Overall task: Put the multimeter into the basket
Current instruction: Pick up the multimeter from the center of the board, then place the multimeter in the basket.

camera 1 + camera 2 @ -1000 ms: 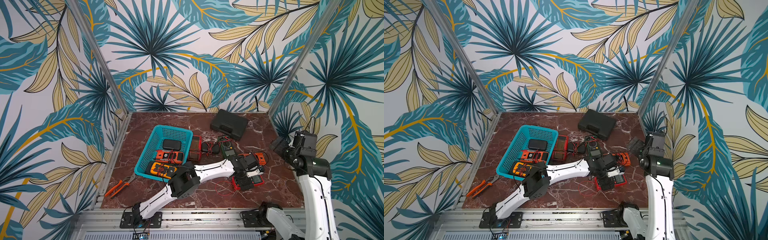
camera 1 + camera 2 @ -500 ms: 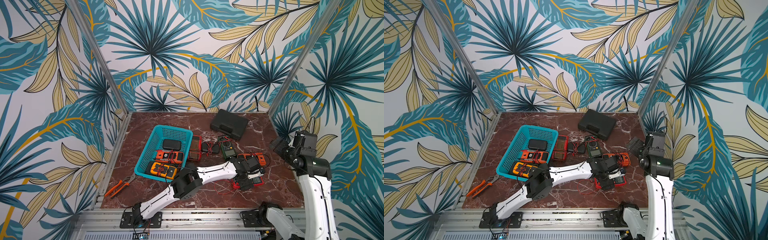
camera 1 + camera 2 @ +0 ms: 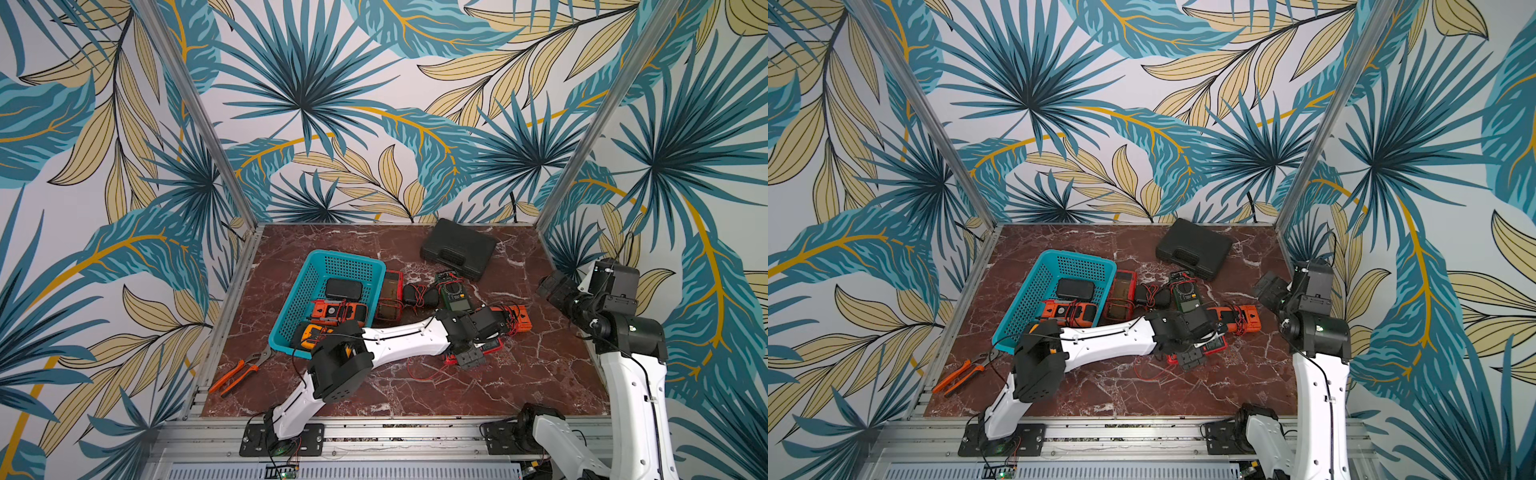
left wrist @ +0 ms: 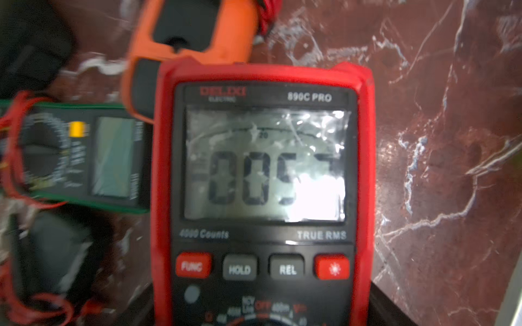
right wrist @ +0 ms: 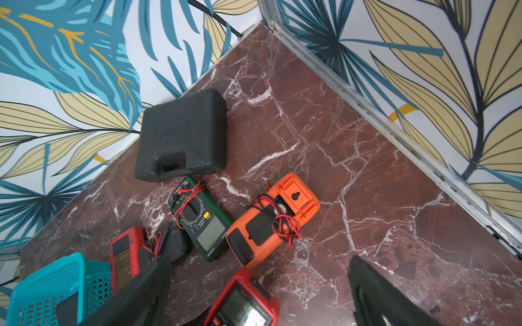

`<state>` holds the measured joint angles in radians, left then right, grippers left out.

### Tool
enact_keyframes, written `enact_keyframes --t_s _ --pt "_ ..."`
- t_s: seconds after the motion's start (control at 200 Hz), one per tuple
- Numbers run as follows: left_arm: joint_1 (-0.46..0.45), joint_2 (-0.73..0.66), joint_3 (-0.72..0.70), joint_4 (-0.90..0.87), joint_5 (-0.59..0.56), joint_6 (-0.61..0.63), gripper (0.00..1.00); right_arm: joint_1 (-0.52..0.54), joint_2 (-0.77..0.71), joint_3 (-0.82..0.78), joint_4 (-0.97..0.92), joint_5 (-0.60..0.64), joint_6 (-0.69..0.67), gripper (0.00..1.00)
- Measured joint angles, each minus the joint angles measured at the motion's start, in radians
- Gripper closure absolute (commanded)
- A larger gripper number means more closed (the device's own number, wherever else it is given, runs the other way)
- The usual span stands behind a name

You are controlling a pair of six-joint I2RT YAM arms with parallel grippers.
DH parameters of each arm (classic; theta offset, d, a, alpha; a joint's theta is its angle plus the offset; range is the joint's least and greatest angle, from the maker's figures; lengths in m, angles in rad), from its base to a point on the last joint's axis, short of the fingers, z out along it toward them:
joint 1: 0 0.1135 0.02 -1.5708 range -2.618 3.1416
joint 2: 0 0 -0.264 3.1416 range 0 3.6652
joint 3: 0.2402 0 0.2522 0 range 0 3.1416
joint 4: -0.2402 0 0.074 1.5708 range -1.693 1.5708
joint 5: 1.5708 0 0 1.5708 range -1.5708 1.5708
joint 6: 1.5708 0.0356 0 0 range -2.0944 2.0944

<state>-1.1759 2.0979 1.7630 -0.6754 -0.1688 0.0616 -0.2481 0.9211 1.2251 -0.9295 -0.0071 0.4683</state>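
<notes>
Far left on the marble table [image 3: 540, 374], orange-handled pliers [image 3: 239, 371], lying clear of the work. Next, the teal basket [image 3: 302, 291], already holding a black device [image 3: 343, 289], an orange meter [image 3: 338, 312] and a yellow-faced meter [image 3: 314, 335]. Just beside its right wall, a dark-red meter [image 3: 390, 291], then a small black unit [image 3: 415, 293] and a green meter [image 3: 455, 293], all outside the basket amid red leads. Right of centre, well apart from the basket, the red multimeter [image 4: 262, 169], face up in the left gripper with digits on its display, already lifted. Left arm [image 3: 399, 345] stretched low and nearly flat across the table, wrist turned down, left gripper [image 3: 470, 358] straddling the meter's lower half. Fingers [image 4: 392, 304] set against both long sides of the red housing, to all appearance clamped on it. Just beside the meter's top end, a second orange meter [image 3: 513, 318], and behind it a black case [image 3: 459, 247]. Far right, right arm [image 3: 631, 374] upright, right gripper [image 3: 555, 289] hovering near the table's edge, fingers [image 5: 381, 296] spread wide, holding nothing. Judged stage: grasp and lift made, with the carry leftward into the basket left to do
</notes>
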Motion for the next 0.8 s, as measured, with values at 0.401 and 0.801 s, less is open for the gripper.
enact_keyframes --t_s 0.401,0.801 --pt "0.080 -0.424 -0.271 0.181 -0.397 -0.340 1.00 0.000 -0.009 0.021 -0.002 -0.154 -0.036 0.00" --pt "0.246 -0.688 -0.405 0.273 -0.659 -0.502 1.00 0.000 -0.028 -0.082 0.003 -0.253 -0.078 0.01"
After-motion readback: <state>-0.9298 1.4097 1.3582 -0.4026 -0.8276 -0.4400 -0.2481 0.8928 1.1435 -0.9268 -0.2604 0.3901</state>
